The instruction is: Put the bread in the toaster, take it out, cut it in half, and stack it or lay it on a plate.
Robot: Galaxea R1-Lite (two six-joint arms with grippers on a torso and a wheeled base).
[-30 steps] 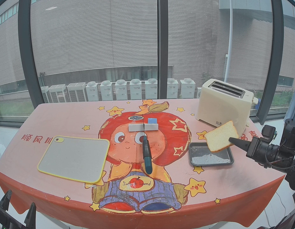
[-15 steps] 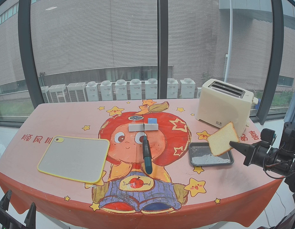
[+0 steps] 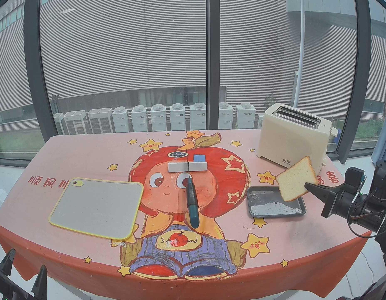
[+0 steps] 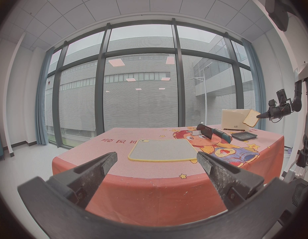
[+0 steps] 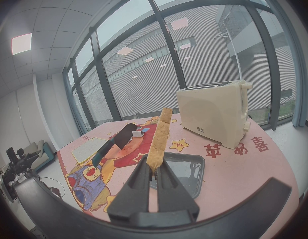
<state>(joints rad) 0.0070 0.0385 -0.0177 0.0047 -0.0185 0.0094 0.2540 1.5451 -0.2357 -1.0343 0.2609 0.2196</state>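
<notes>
My right gripper (image 3: 308,185) (image 5: 154,165) is shut on a slice of bread (image 3: 296,178) (image 5: 159,137), pinching its lower corner. The slice hangs in the air, over the right end of a grey metal tray (image 3: 256,202) (image 5: 190,170) and in front of the cream toaster (image 3: 293,137) (image 5: 213,112), whose two top slots face up. A knife (image 3: 191,201) (image 5: 114,144) with a dark teal handle rests on a small stand at the table's middle. My left gripper (image 4: 155,166) is open and held off the table's front-left, with nothing between its fingers (image 3: 9,263).
A grey cutting board with a yellow rim (image 3: 97,207) (image 4: 162,150) lies on the left of the table. Small grey and blue blocks (image 3: 188,165) sit behind the knife. The window frame stands just behind the table's far edge.
My right gripper has carried the bread a little to the right, and the slice now stands more upright. The left arm has kept still.
</notes>
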